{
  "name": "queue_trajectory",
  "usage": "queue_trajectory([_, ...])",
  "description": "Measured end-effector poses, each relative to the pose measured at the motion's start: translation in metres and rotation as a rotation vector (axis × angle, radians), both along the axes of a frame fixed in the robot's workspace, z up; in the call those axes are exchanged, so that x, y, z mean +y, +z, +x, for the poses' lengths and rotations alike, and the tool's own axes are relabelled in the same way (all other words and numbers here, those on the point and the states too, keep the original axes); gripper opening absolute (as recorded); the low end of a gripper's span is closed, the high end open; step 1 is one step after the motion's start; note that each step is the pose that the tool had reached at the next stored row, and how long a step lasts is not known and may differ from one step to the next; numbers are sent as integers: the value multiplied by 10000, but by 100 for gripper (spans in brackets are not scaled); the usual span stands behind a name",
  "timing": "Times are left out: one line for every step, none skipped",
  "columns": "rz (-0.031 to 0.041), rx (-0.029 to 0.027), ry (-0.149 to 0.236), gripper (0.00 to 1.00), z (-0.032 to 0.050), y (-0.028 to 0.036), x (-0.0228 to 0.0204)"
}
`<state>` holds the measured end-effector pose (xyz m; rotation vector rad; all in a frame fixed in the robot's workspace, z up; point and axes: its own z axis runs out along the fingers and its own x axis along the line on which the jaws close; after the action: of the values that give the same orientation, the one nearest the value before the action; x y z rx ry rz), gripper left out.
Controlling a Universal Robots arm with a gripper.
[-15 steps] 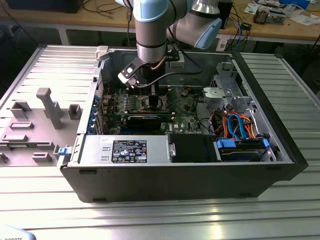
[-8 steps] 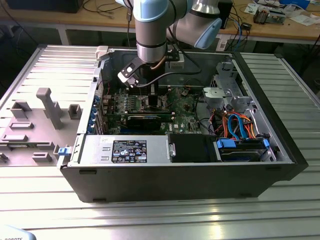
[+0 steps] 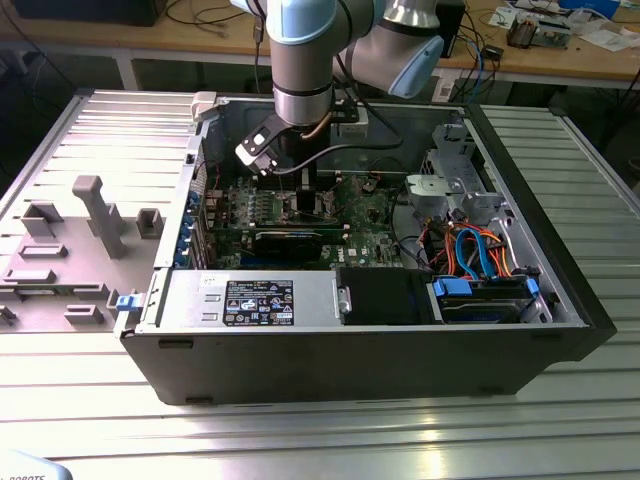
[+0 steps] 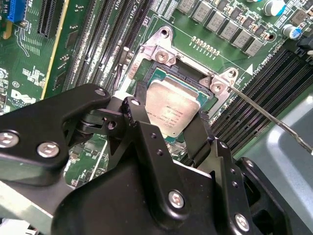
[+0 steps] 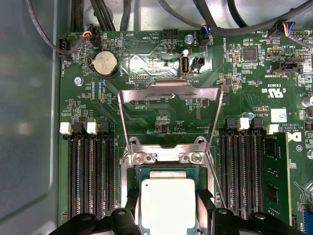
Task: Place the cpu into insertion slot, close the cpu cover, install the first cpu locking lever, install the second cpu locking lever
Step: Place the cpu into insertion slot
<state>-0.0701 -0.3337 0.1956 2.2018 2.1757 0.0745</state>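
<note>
gripper down inside computer case, fingers pinched against two opposite edges of cpu. cpu sitting in insertion slot, grey face up, green board all round. cpu cover tipped open, leaning back over board past socket's screwed edge. thin locking lever sticking out free beside slot, unlatched. long memory slots flank socket both sides.

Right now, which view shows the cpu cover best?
The first wrist view: the cover is swung open, its whole silver frame and window face-on beyond the cpu. The second wrist view catches what looks like its hinge end beside the cpu; in the exterior view it is too small to tell.
</note>
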Motion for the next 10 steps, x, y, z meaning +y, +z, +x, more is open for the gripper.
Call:
queue_trajectory([0,0,0,54,0,0,0])
queue_trajectory([1,0,0,54,0,-1,0])
queue_trajectory([15,-6,0,55,1,-5,2])
queue_trajectory([21,-14,0,55,3,-9,4])
queue_trajectory([18,-14,0,61,3,-9,4])
queue_trajectory([11,-8,0,61,2,-7,2])
queue_trajectory([2,-2,0,68,0,-4,0])
queue_trajectory([2,-2,0,68,0,-4,0])
queue_trajectory([2,-1,0,68,0,-4,0])
queue_trajectory([1,-1,0,68,0,-4,0])
